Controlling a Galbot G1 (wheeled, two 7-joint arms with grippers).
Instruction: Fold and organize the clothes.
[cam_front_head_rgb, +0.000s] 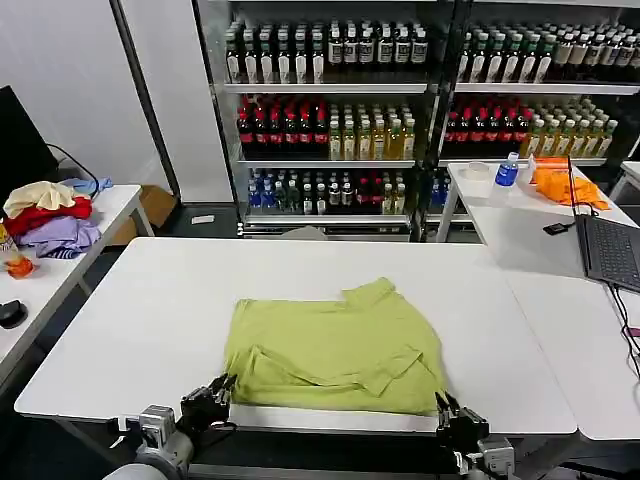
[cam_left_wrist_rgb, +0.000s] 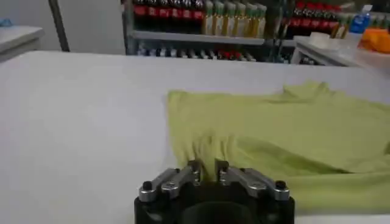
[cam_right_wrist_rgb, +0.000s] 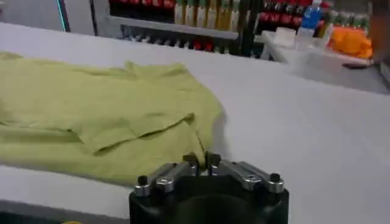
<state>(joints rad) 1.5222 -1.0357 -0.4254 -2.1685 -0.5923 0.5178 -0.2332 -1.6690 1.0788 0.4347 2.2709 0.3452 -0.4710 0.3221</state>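
The lime T-shirt (cam_front_head_rgb: 335, 345) lies flat on the white table (cam_front_head_rgb: 150, 310), partly folded, with a sleeve flap laid over its near half and the collar at the far side. My left gripper (cam_front_head_rgb: 222, 385) is at the shirt's near left corner, shut on a pinch of the fabric (cam_left_wrist_rgb: 208, 159). My right gripper (cam_front_head_rgb: 445, 405) is at the near right corner, its fingertips (cam_right_wrist_rgb: 191, 161) closed on the shirt's edge (cam_right_wrist_rgb: 198, 143). Both grippers sit at the table's front edge.
A heap of cream, red and lavender garments (cam_front_head_rgb: 50, 215) lies on the left side table. On the right table are an orange cloth (cam_front_head_rgb: 565, 185), a blue-capped bottle (cam_front_head_rgb: 507, 170) and a laptop (cam_front_head_rgb: 610, 250). Shelves of bottles (cam_front_head_rgb: 330, 110) stand behind.
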